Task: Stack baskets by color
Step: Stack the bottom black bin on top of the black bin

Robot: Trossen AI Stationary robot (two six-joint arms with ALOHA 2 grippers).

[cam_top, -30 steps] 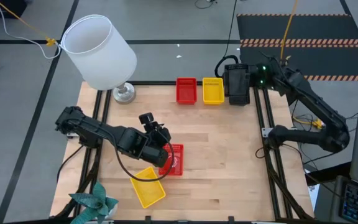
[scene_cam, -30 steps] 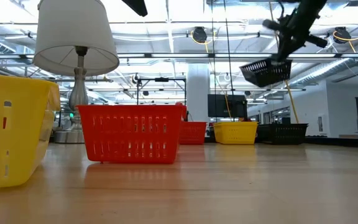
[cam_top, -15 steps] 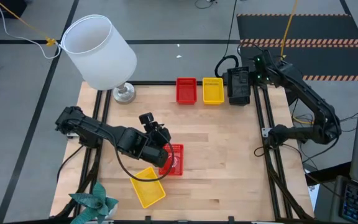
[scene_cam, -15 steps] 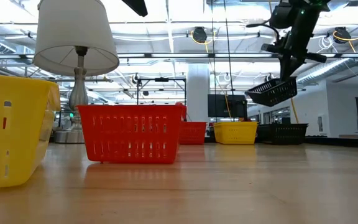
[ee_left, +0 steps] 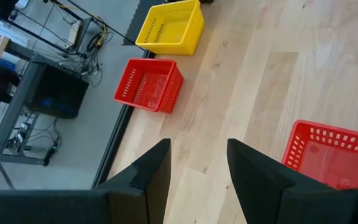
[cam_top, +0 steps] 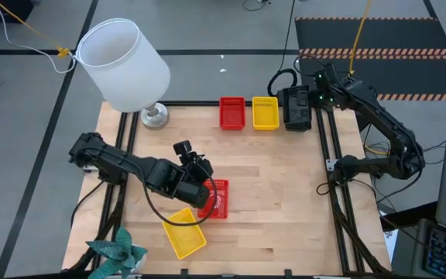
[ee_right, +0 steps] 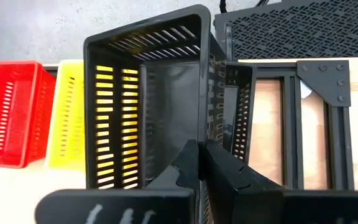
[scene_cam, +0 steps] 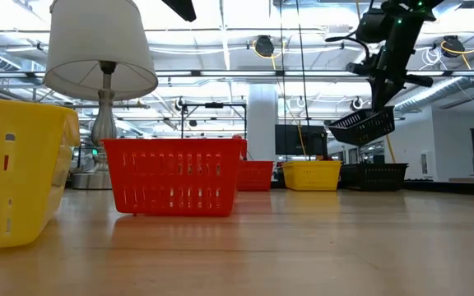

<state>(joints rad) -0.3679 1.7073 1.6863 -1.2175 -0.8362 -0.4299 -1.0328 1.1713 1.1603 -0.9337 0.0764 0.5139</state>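
Black basket (ee_right: 148, 99) pinched by right fingers (ee_right: 199, 163) at its wall, apparently above another, left fingers (ee_left: 160, 165) parted, empty

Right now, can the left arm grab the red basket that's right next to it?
Probably yes. The left tool is open and empty, held high and to the side of the near red basket, with nothing between them. The right tool, shut on a black basket, is far off at the table's back edge.
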